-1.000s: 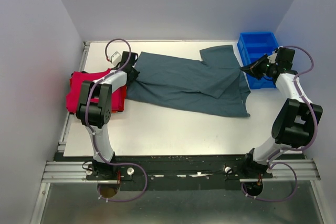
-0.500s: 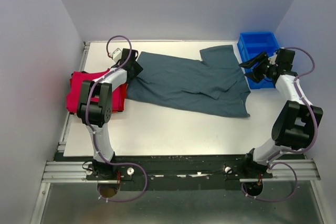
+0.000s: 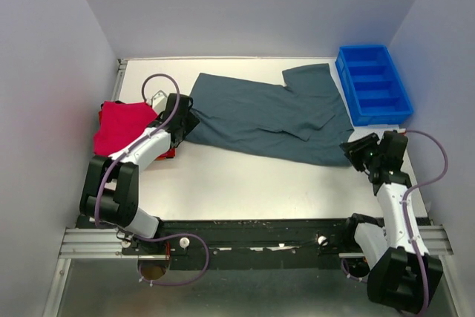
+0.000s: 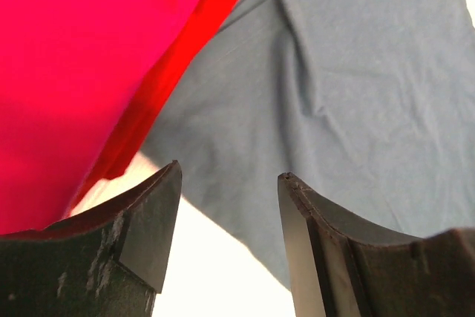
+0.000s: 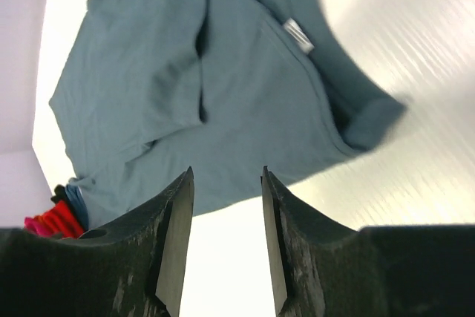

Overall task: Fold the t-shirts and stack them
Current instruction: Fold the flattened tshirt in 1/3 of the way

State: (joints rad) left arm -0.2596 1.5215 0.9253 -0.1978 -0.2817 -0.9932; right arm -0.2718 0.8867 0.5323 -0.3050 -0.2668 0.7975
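From above, you see the grey t-shirt (image 3: 267, 116) lying spread and rumpled across the far half of the table (image 3: 245, 183), one sleeve reaching toward the blue bin (image 3: 375, 87) at the far right. The red t-shirts (image 3: 122, 125) sit folded in a stack at the left edge. Your left gripper (image 3: 182, 120) is low at the grey t-shirt's left end, between it and the red stack. Your right gripper (image 3: 356, 150) is just beside the shirt's near right corner; whether it touches the cloth you cannot tell from here. In the left wrist view, the jaws stand well apart with nothing between them, and both fingers (image 4: 141, 228) frame the grey cloth's edge, with the red t-shirts (image 4: 82, 72) filling the upper left and a strip of bare table below. In the right wrist view, the jaws stand moderately apart and empty over bare table, the grey t-shirt (image 5: 223, 94) lies just beyond the fingertips (image 5: 174, 235), its white label (image 5: 299, 35) shows at the neck, and the red stack peeks in at the lower left.
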